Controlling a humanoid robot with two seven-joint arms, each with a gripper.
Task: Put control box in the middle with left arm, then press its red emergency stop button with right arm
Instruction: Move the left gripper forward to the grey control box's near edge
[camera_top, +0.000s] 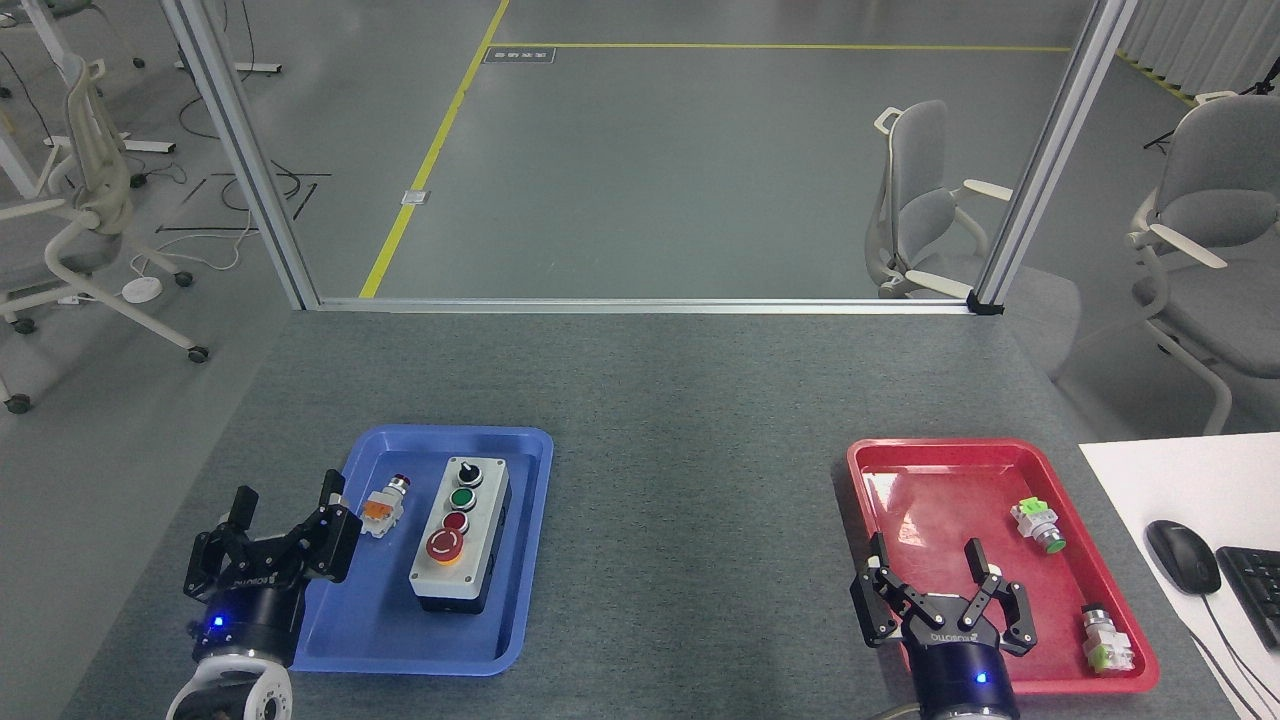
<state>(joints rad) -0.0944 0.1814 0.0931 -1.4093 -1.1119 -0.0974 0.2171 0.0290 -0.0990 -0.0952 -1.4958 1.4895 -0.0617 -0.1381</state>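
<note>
The control box (461, 535) lies in the blue tray (385, 625) at the left: a light-grey oblong on a black base with a black knob, a green button, a small red button and the big red emergency stop button (444, 545) nearest me. My left gripper (287, 502) stands open at the tray's left edge, apart from the box. Over the near left part of the red tray (1000, 460), my right gripper (926, 552) is open and empty.
A small push-button switch with a white body and an orange part (381, 507) lies in the blue tray left of the box. Two loose switches with green parts (1037, 525) (1105, 639) lie in the red tray. A mouse (1182, 556) and keyboard sit on a white surface at far right.
</note>
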